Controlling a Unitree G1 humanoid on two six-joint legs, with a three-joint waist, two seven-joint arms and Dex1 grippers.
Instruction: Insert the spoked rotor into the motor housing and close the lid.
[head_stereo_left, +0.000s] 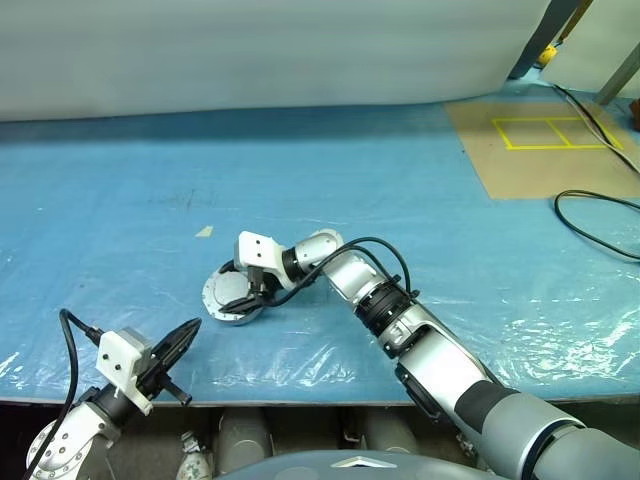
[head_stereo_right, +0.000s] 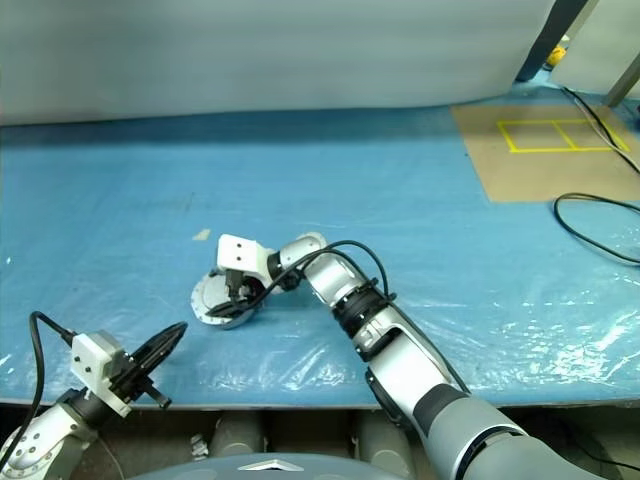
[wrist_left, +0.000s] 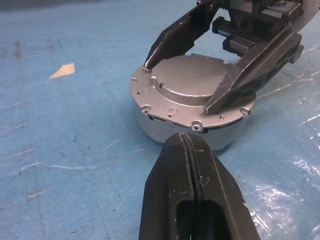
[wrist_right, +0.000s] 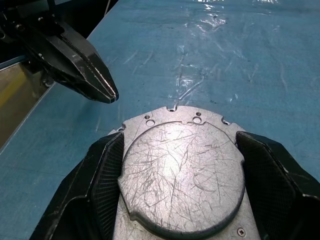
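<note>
The lid sits silver face up on the motor housing, mid-tabletop. Right tool straddles its rim, fingers spread wide; left tool, pressed closed and empty, waits at seven o'clock. Closing seems underway; next, seat it squarely.

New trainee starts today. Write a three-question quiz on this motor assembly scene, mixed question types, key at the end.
1. True or false: the lid lies with its plain silver-grey face up.
2. Which gripper has a finger on either side of the lid? A) left gripper B) right gripper C) neither
3. Fill in: the left gripper's fingers are ____, pointing toward the lid from the table's near edge.

Key
1. True. The scratched grey face shows on top, seated on the round body beneath.
2. B. Its fingers sit at opposite edges of the lid; whether they press on it is not clear.
3. Shut. The two black fingers are pressed together and hold nothing.
</note>
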